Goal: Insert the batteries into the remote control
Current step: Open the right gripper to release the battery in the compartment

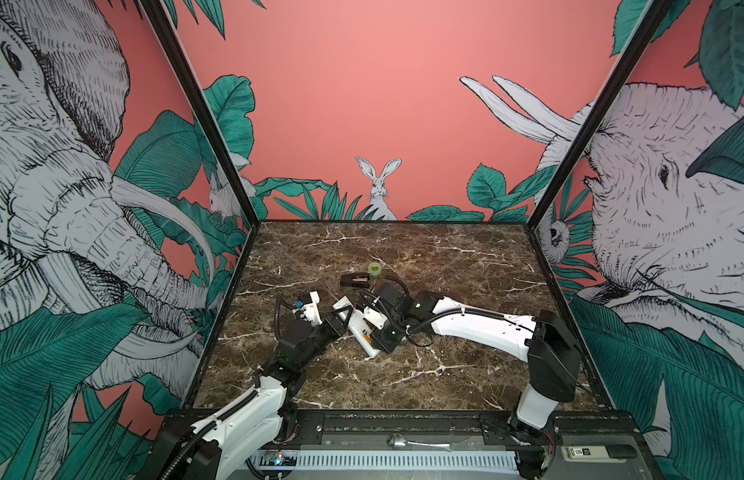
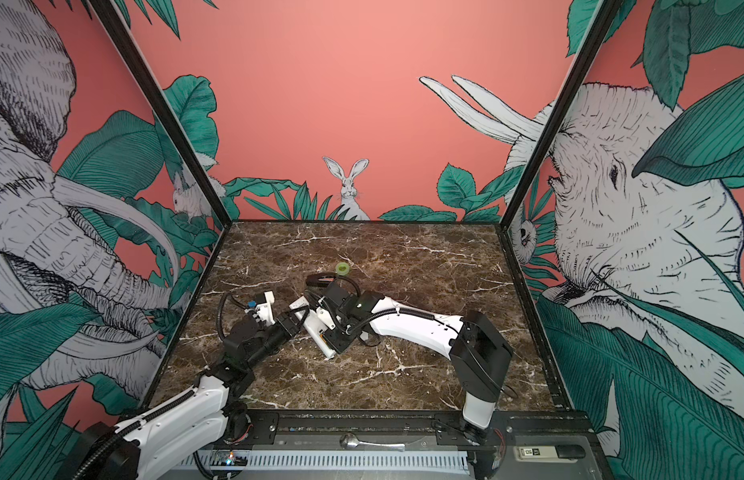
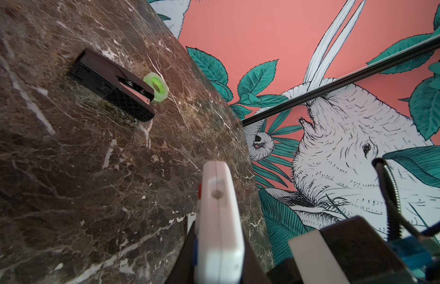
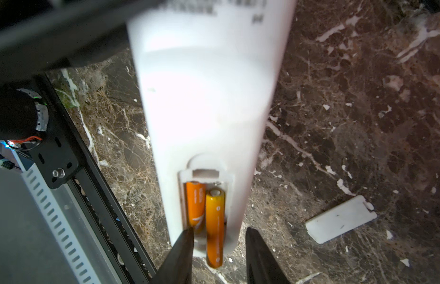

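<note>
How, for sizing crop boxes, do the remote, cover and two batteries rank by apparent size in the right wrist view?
Largest to smallest:
remote
cover
paler battery, close to the cover
darker battery, partly hidden

- The left arm [image 1: 254, 407] comes up from the near left corner and reaches toward the middle.
- The left gripper [image 1: 340, 319] is squeezed tight on the remote control [image 3: 219, 221].
- The right arm [image 1: 478, 328] bends at the elbow and stretches low across to the left.
- The right gripper [image 4: 220, 233] points down, and its two black fingers [image 4: 184, 248] stand apart with a gap between them.
- The two grippers are close together.
</note>
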